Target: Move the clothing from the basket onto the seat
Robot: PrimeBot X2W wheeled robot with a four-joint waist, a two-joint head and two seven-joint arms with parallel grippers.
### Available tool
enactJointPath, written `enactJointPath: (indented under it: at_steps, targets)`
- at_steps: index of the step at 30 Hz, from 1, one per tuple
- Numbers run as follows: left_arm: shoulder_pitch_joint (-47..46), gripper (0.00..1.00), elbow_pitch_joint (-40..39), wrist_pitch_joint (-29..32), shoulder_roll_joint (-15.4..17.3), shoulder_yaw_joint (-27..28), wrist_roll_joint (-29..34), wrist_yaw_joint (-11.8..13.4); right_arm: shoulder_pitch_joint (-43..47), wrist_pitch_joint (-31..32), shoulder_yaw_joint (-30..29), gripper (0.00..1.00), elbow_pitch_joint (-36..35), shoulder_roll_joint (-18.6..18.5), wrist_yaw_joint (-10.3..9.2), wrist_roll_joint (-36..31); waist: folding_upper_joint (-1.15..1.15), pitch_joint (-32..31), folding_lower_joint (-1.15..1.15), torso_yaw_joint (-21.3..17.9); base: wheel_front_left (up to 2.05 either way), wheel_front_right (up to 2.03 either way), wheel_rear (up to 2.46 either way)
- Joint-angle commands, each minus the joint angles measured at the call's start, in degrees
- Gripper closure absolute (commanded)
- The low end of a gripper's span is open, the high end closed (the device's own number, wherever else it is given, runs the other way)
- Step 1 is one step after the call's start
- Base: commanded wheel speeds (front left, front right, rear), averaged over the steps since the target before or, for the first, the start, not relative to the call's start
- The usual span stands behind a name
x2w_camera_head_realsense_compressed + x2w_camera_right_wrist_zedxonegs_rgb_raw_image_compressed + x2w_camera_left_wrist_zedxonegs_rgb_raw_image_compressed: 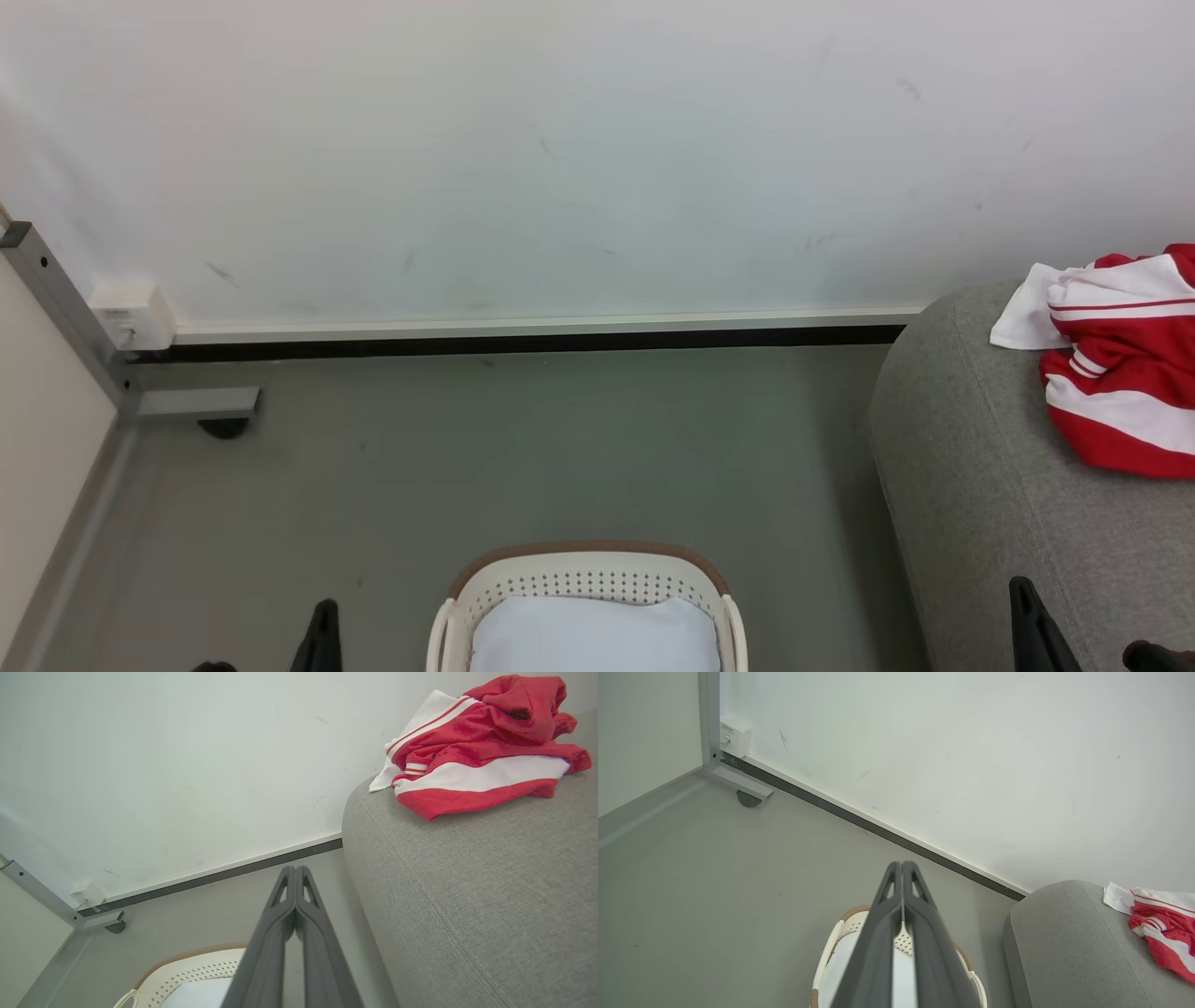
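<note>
Desk: Where is the clothing [1120, 364] right now?
Me: I see it lying crumpled on top of the seat [971, 504], at the far right, towards the wall [560, 140].
Desk: And the basket [583, 581]?
Me: It stands on the floor [560, 448] near me, left of the seat, with a pale cloth pad [597, 635] inside.
Desk: How does the garment sit relative to your right gripper [294, 873]?
Me: Well apart. From my right wrist camera the red heap is beyond the fingertips and off to their right. The fingertips themselves point at the floor beside the seat's left end.
Desk: Grip state?
Me: Both are closed tight on nothing. The right fingers are pressed together, and my left gripper [902, 867] is the same. In my head camera it sits left of the basket — far from the garment
</note>
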Motion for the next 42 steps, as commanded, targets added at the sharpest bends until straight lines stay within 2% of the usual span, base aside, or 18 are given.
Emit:
enactJointPath:
  at_steps: [1, 23, 42]
  targets:
    - [-1.7, 1.00, -0.8, 0.6, 0.0, 0.6, -2.4, -0.5, -1.9, 0.5, -0.3, 1.00, -1.3, -0.5, -0.02, 2.6, 0.00, 0.0, 0.00, 0.0, 0.00, 0.00, 0.00]
    - [-4.0, 1.00, -0.6, 5.4, -0.1, 3.0, -20.3, -2.6, -3.3, 5.3, -1.6, 1.00, -2.8, -0.7, -0.05, 22.2, 0.00, 0.5, 0.00, 0.6, 0.00, 0.00, 0.00]
    - [-5.6, 1.00, -0.4, 8.7, -0.3, 4.7, -32.2, -4.0, -4.2, 8.6, -2.5, 1.00, -3.7, -0.8, -0.07, 35.2, 0.00, 0.9, 0.00, 1.0, 0.00, 0.00, 0.00]
